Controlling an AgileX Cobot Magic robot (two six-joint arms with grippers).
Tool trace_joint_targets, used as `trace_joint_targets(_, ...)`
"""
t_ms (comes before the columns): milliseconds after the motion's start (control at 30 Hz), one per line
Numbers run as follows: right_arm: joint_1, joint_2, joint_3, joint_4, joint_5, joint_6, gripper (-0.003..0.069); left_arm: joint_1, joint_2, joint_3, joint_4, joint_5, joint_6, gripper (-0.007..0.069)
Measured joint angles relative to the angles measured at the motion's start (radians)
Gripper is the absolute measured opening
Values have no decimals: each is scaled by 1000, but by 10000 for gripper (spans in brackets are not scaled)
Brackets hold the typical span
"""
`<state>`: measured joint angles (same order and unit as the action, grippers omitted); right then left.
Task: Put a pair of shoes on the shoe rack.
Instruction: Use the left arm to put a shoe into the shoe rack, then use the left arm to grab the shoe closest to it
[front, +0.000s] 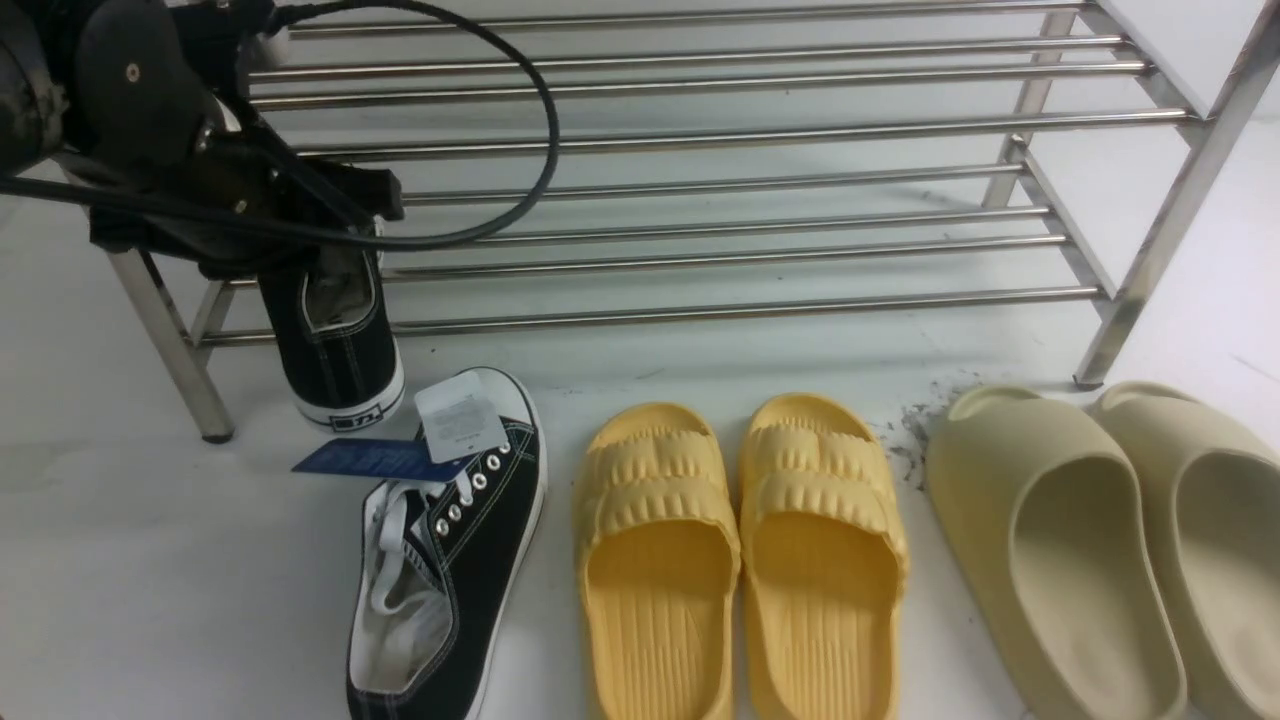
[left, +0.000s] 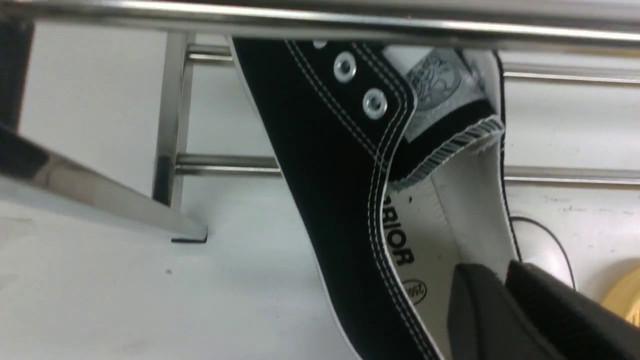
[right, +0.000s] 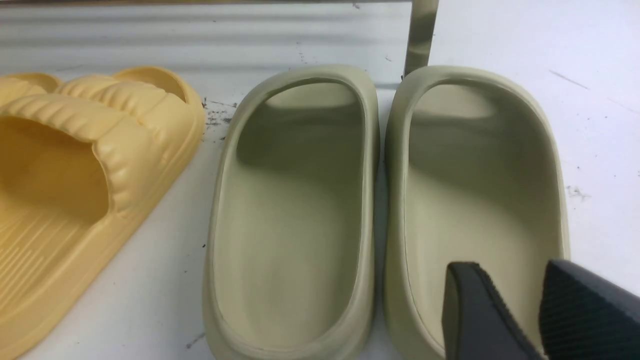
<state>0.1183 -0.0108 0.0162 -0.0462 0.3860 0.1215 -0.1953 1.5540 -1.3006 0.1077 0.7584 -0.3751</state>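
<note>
The first sneaker (front: 345, 350) is held at the shoe rack (front: 700, 311) — seemingly clamped in the left gripper (left: 502, 280); the second sneaker (front: 480, 540) is unplaced, right gripper (right: 515, 270) open.

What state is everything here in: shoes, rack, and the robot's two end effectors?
shoe rack, upright.
held sneaker, tilted, at the shoe rack's front.
left end effector, shut on the held sneaker's side.
other sneaker, on the floor, tags attached.
yellow slides, paired on the floor.
beige slides, paired on the floor.
right end effector, open, holding nothing.
</note>
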Motion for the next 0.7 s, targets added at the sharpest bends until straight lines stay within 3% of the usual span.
trace_joint_targets(67, 0, 0, 0, 0, 0, 0, 239, 0, -6, 0, -2, 16, 2, -13)
trace_joint_targets(300, 0, 0, 0, 0, 0, 0, 239, 0, -95, 8, -47, 74, 43, -13)
trace_joint_targets(500, 0, 0, 0, 0, 0, 0, 239, -32, -274, 141, -108, 96, 92, -13)
trace_joint_targets(700, 0, 0, 0, 0, 0, 0, 239, -229, -419, 353, -126, 125, 49, -13)
